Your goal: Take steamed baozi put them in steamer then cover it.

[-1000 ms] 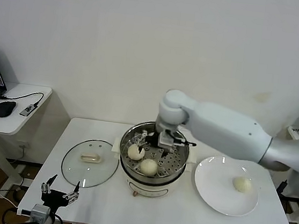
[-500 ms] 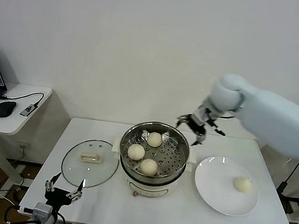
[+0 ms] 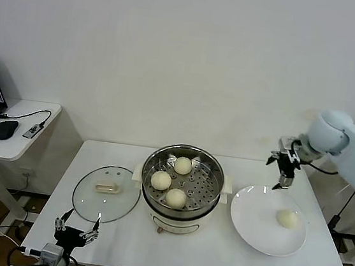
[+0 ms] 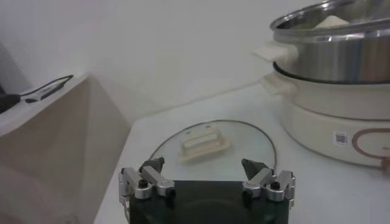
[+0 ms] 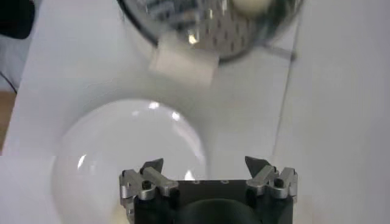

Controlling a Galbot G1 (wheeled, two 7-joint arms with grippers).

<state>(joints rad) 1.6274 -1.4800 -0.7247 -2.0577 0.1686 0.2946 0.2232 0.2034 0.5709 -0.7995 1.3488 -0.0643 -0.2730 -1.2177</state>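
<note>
The right tool hung wide open and empty above the plate's twelve o'clock rim; the left tool, also open, sat at the tabletop's seven o'clock edge.

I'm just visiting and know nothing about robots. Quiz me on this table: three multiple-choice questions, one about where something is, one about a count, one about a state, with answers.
1. Where does the glass cover lie?
A. On the steamer
B. Flat on the table on the steamer's left
C. On the white plate

2. How many baozi sit in the steamer?
A. One
B. Three
C. Four

3. How is the right gripper?
A. Open and empty, above the plate's far edge
B. Shut on a bun
C. Resting inside the steamer

Answers:
1 B: the cover lies on the table beside the steamer, near the parked, open left gripper.
2 B: three baozi rest on the perforated tray; a fourth bun remains on the plate.
3 A: the right gripper hangs with fingers spread, nothing between them.
</note>
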